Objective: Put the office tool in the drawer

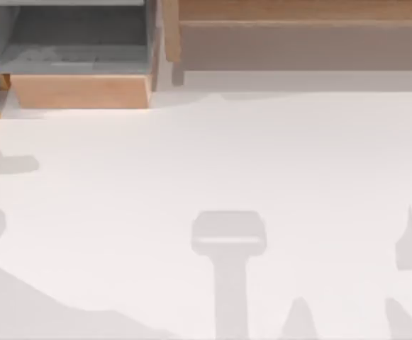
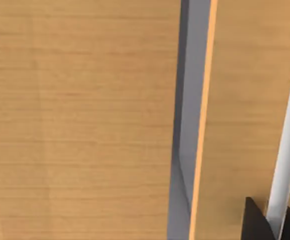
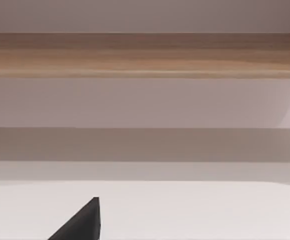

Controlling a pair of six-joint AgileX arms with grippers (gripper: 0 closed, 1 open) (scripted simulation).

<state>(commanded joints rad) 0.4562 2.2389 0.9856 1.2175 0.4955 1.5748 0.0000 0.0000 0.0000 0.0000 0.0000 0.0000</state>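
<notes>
With the drawer (image 1: pixel 78 53) pulled open at eleven o'clock on the table (image 1: pixel 213 156), find the office tool before reaching; I cannot tell whether either gripper is open.

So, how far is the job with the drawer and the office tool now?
Done: the drawer stands pulled open, grey inside showing. In hand: the left gripper is close against light wood; the right gripper faces the wooden shelf. Left: whether the tool is inside I cannot tell.
</notes>
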